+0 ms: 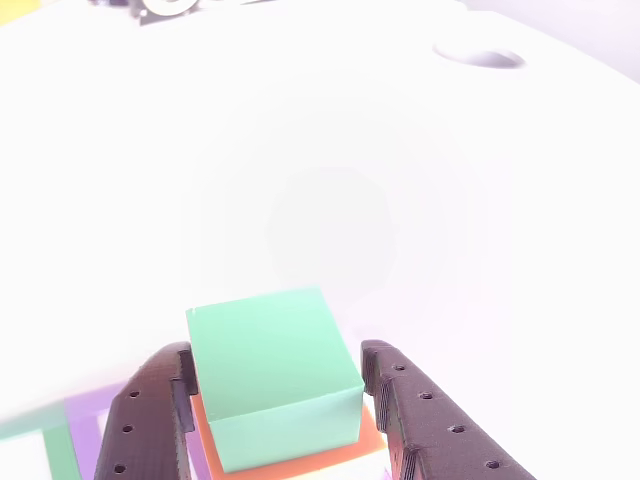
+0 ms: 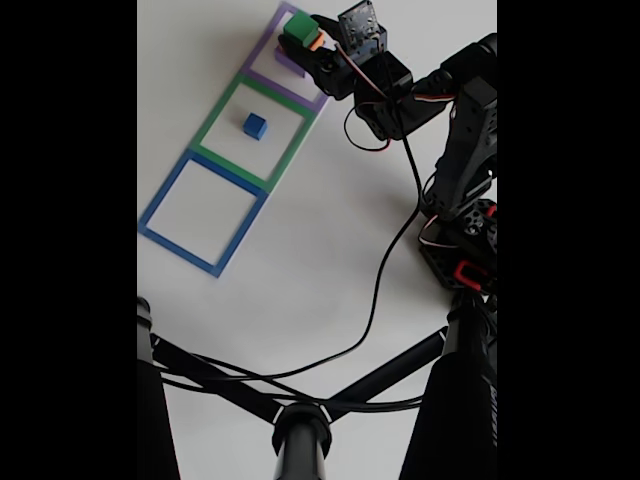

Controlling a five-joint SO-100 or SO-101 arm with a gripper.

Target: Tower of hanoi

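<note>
A green cube (image 1: 275, 370) rests on an orange cube (image 1: 300, 462), and together they form a stack inside the purple square outline (image 2: 285, 92) at the top of the fixed view. My gripper (image 1: 275, 362) has one dark finger (image 1: 150, 410) on each side of the green cube (image 2: 296, 28), and both fingers touch its faces. In the fixed view only an edge of the orange cube (image 2: 314, 42) peeks out under the green one. A small blue cube (image 2: 255, 125) stands alone inside the green square outline (image 2: 216, 114).
A blue square outline (image 2: 163, 190) lies nearest the camera, with nothing inside it. The arm's base and joints (image 2: 465, 180) stand at the right, and a black cable (image 2: 385, 270) trails across the white table. Black stand bars (image 2: 300, 420) cross the foreground.
</note>
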